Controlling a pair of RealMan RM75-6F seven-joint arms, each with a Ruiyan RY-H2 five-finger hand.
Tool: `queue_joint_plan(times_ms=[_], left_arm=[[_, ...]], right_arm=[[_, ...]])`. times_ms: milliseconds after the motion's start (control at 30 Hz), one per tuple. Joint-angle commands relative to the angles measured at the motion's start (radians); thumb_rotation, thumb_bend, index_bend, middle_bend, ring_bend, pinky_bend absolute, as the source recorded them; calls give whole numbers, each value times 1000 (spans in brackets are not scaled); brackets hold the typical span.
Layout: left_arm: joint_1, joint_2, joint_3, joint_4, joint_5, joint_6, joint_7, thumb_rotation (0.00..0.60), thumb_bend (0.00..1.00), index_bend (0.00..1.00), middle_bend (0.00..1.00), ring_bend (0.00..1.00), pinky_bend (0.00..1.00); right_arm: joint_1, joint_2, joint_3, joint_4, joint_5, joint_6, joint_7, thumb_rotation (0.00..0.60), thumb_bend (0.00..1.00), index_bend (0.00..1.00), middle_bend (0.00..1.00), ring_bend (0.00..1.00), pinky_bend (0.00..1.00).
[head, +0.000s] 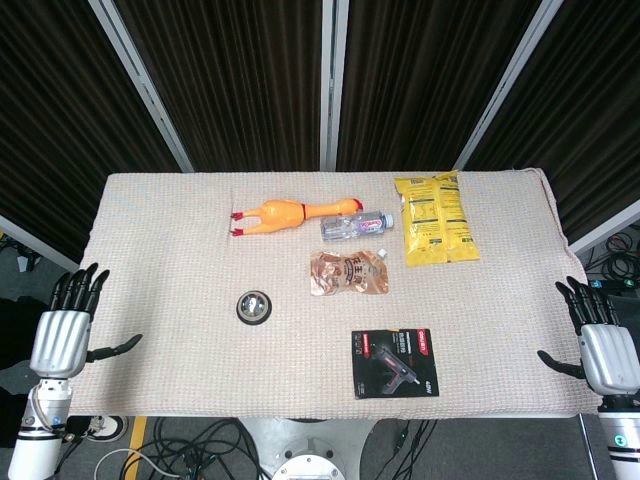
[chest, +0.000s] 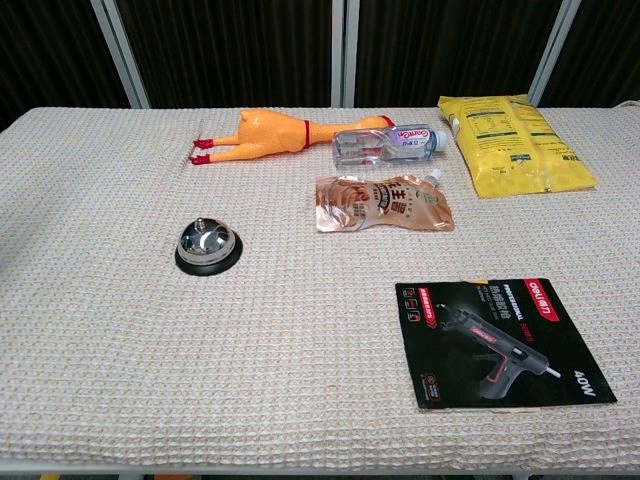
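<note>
Both hands wait, spread and holding nothing, off the tabletop's ends.
Left hand lies nearest the small chrome dome-shaped call bell; right hand lies far beyond it; reaching seems due next.

left hand: arm cut by frame edge | right hand: same | pouch print: illegible

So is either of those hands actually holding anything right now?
No. The left hand and the right hand both hover at the table's side edges with fingers spread, touching none of the items.
</note>
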Motion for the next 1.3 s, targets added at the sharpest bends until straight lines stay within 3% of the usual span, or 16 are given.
queue_joint_plan(times_ms=[33, 400, 633, 833, 1300], left_arm=[[0, 0, -1, 0, -1, 0, -2, 255, 0, 34, 0, 0, 0], [-16, -8, -5, 3, -14, -27, -1, 249, 0, 35, 0, 0, 0], [-74, -50, -25, 24, -28, -103, -11, 254, 0, 34, 0, 0, 0], [-153, -147, -35, 60, -24, -192, -27, 255, 0, 35, 0, 0, 0], [-361, -417, -65, 312, -29, -407, -172, 262, 0, 34, 0, 0, 0]], right_arm=[[0, 1, 0, -1, 0, 1, -1, 600, 0, 0, 0, 0, 0], [-1, 4, 5, -3, 6, 2, 3, 600, 0, 0, 0, 0, 0], [-2, 14, 6, -10, -3, 14, -9, 600, 0, 0, 0, 0, 0], [-2, 26, 9, -24, -3, 16, -20, 600, 0, 0, 0, 0, 0], [1, 38, 13, -39, 9, 6, -31, 600, 0, 0, 0, 0, 0]])
